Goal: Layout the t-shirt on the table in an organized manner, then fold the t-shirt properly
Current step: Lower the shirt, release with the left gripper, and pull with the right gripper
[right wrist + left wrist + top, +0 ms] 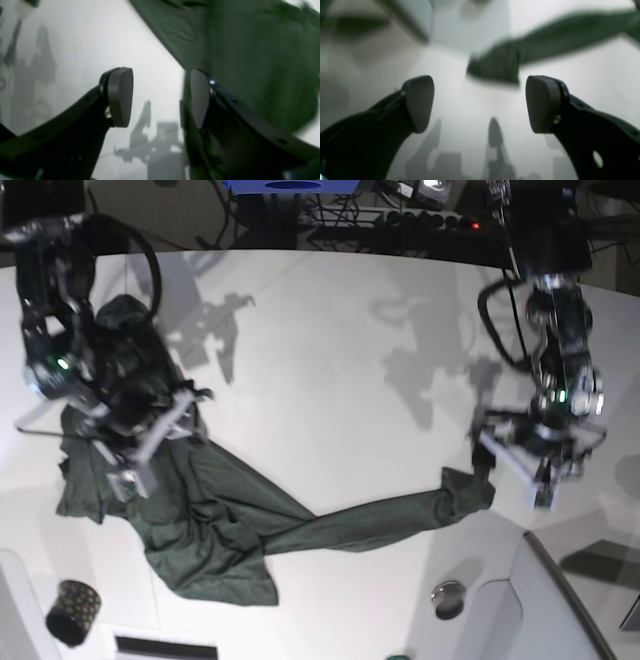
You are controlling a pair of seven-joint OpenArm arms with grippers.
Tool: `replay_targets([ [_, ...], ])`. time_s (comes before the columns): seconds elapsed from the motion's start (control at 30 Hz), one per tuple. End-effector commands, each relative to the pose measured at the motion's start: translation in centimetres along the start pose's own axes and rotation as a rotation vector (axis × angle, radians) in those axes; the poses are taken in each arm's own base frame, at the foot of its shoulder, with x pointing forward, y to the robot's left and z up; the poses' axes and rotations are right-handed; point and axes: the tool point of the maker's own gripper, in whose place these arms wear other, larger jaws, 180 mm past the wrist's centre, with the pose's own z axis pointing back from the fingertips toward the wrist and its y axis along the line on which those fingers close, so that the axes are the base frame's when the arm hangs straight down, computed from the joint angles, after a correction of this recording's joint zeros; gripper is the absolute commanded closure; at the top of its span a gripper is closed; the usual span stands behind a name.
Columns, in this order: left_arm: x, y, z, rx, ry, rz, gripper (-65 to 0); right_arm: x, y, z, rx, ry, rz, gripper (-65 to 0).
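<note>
The dark green t-shirt [200,510] lies bunched at the left of the white table [330,350], with one long strip pulled out to the right as far as the left gripper [520,470]. In the left wrist view the left gripper [480,105] is open and holds nothing, and the end of the t-shirt [495,67] lies just beyond its fingertips. The right gripper [150,450] hovers over the bunched part. Its jaws stand apart in the right wrist view [160,97], with bare table between them. The t-shirt [250,50] spreads behind and beside the right finger [200,97].
A small black gold-dotted cup [72,612] stands near the front left edge. A round metal object [449,598] lies at the front right beside a raised grey-white panel [540,610]. Cables and dark equipment [400,220] run along the far edge.
</note>
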Motion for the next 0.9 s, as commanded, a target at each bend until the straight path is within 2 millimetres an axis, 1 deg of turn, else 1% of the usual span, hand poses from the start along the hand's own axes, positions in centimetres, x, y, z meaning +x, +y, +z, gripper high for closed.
replay_targets([
  [0.0, 1.2, 0.5, 0.7, 0.014, -0.055, 0.001, -55.0, 1.6, -0.8, -0.5, -0.015, -0.028, 0.021, -34.5],
  [0.03, -0.1, 0.7, 1.4, 0.019, -0.037, -0.002, -55.0, 1.2, -0.8, -1.6, -0.011, -0.001, 0.016, -34.5],
  [0.07, -1.2, 0.8, 2.1, 0.025, -0.019, -0.003, -55.0, 1.3, -0.6, -2.8, -0.002, 0.008, 0.011, -33.5],
  [0.13, -2.7, 1.0, 3.0, 0.032, 0.006, -0.007, -55.0, 0.6, -1.4, -4.7, -0.021, 0.033, 0.019, -29.1],
  [0.2, -3.9, 1.3, 3.8, 0.041, 0.027, -0.009, -55.0, -0.6, -2.5, -6.6, -0.066, 0.085, 0.061, -25.8],
  [0.27, -4.8, 1.7, 4.2, 0.053, 0.044, -0.003, -55.0, -1.9, -2.8, -8.1, -0.089, 0.130, 0.074, -26.0],
  [0.33, -5.1, 2.4, 4.3, 0.070, 0.051, 0.007, -55.0, -2.6, -3.7, -8.8, -0.116, 0.150, 0.073, -26.0],
  [0.4, -5.2, 2.8, 4.5, 0.081, 0.050, 0.015, -55.0, -2.8, -4.3, -9.3, -0.131, 0.152, 0.075, -27.6],
  [0.47, -5.2, 2.9, 4.5, 0.083, 0.051, 0.019, -55.0, -3.0, -4.8, -9.6, -0.140, 0.155, 0.070, -28.7],
  [0.57, -5.2, 2.9, 4.5, 0.083, 0.051, 0.019, -55.0, -3.4, -5.4, -9.9, -0.151, 0.173, 0.061, -28.2],
  [0.63, -5.2, 2.8, 4.4, 0.079, 0.050, 0.017, -55.0, -3.9, -5.6, -10.1, -0.153, 0.181, 0.059, -27.8],
  [0.67, -5.1, 2.7, 4.4, 0.077, 0.048, 0.018, -55.0, -3.8, -5.6, -10.1, -0.153, 0.178, 0.059, -27.0],
  [0.7, -5.0, 2.6, 4.3, 0.076, 0.047, 0.017, -55.0, -3.9, -5.6, -10.0, -0.152, 0.177, 0.058, -23.3],
  [0.73, -5.0, 2.6, 4.3, 0.076, 0.045, 0.017, -55.0, -3.9, -5.5, -10.0, -0.151, 0.178, 0.060, -16.2],
  [0.77, -4.8, 2.7, 4.3, 0.077, 0.042, 0.018, -55.0, -4.0, -5.5, -10.0, -0.151, 0.179, 0.059, -7.2],
  [0.8, -4.8, 2.7, 4.2, 0.077, 0.042, 0.018, -55.0, -3.9, -5.4, -10.0, -0.150, 0.176, 0.058, 0.0],
  [0.87, -4.7, 2.7, 4.2, 0.077, 0.041, 0.018, -55.0, -3.7, -4.9, -9.7, -0.140, 0.160, 0.063, -0.9],
])
